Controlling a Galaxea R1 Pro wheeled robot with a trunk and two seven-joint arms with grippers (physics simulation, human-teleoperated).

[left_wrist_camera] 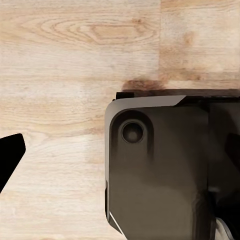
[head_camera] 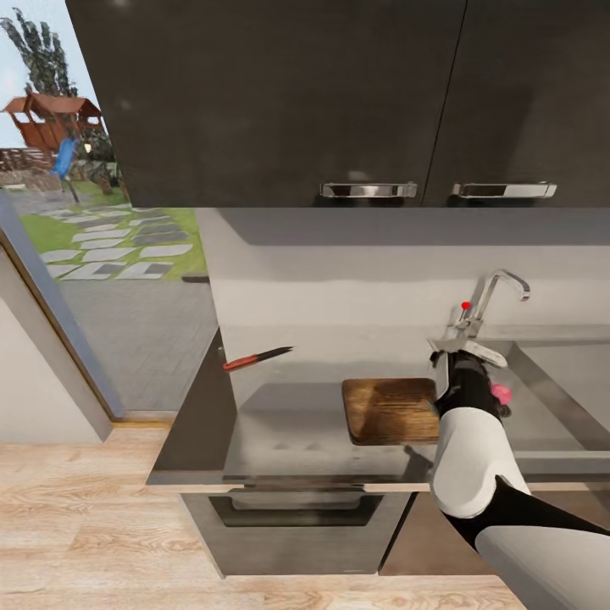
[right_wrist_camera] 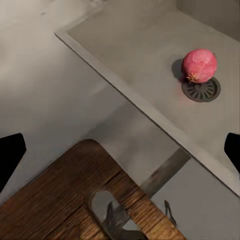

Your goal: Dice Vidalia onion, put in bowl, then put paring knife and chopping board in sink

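The pink-red Vidalia onion sits on the round drain of the grey steel sink; in the head view the onion peeks out beside my right wrist. My right gripper hovers open above the sink's rim, between the basin and the brown wooden chopping board, nothing between its fingers. The paring knife lies on the grey countertop, left of the board. My left gripper hangs open over the wooden floor beside the robot's base. The bowl is out of view.
The chrome curved tap rises behind the sink, close to my right wrist. Dark upper cabinets hang overhead. An oven front sits under the counter. A glass door to the garden is at the left.
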